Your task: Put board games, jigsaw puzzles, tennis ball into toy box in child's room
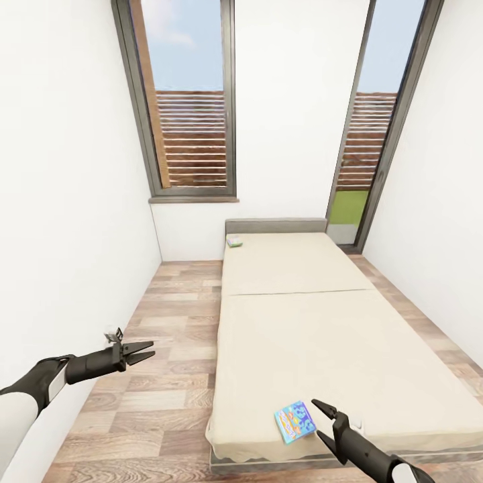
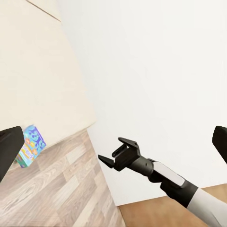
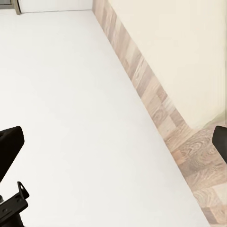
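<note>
A blue board game [image 1: 295, 421] lies on the near left corner of the bed [image 1: 335, 335]; the left wrist view catches it too as a blue board game [image 2: 29, 145] at the mattress edge. A second, smaller board game [image 1: 234, 241] rests at the far left corner by the headboard. My right gripper [image 1: 323, 420] is open just right of the blue game, a short way off it, with nothing between its fingers. My left gripper [image 1: 146, 351] hangs open and empty over the wooden floor left of the bed. The left wrist view looks across at the right gripper [image 2: 112, 150].
A white wall [image 1: 67, 201] runs close along the left, leaving a strip of wooden floor [image 1: 174, 322] between it and the bed. A window [image 1: 191, 100] and a glass door [image 1: 365, 168] are at the far end. Another wall borders the bed's right side.
</note>
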Robot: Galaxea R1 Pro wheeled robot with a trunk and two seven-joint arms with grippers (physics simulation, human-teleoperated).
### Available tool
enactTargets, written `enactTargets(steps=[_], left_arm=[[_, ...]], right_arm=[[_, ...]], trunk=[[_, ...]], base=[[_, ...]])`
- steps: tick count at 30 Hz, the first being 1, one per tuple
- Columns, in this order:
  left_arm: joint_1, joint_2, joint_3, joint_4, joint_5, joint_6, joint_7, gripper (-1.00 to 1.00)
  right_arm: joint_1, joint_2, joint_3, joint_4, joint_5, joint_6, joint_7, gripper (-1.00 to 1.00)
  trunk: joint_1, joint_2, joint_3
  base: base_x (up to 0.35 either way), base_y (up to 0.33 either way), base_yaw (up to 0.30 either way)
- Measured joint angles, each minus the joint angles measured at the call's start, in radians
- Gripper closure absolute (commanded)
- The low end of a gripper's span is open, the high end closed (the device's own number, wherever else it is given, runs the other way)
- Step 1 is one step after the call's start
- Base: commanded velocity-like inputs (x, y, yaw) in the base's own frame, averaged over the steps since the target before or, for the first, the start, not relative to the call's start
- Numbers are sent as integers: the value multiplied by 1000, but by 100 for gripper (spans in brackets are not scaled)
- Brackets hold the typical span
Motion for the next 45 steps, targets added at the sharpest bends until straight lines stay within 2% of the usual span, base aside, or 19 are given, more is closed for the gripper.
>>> enactTargets(steps=[16, 20, 23, 26, 29, 38, 45], left_arm=[[0, -2, 3, 0, -1, 0, 0, -100], [0, -1, 3, 0, -1, 0, 0, -100], [17, -17, 7, 17, -1, -17, 0, -100], [34, -17, 9, 18, 0, -34, 0, -100], [39, -17, 13, 16, 3, -35, 0, -100], [43, -18, 40, 15, 5, 15, 4, -100], [44, -18, 43, 15, 6, 55, 4, -100]], right_arm=[[0, -2, 0, 2, -1, 2, 7, -100], [1, -8, -27, 2, 0, 3, 5, -100], [-11, 9, -31, -10, 17, -13, -12, -100], [-10, 22, -28, -7, 33, -31, -28, -100], [-6, 14, -28, -2, 51, -48, -43, -100], [-3, 5, -23, 7, 1, -95, 8, -100], [-3, 5, -22, 8, -37, -101, 29, -100]], trunk=[[61, -112, -50], [77, -140, -63], [77, -140, -63], [77, -140, -63], [77, -140, -63], [107, -196, -88], [134, -245, -110]], base=[[0, 0, 0], [0, 0, 0], [0, 0, 0], [0, 0, 0], [0, 0, 0], [0, 0, 0], [0, 0, 0]])
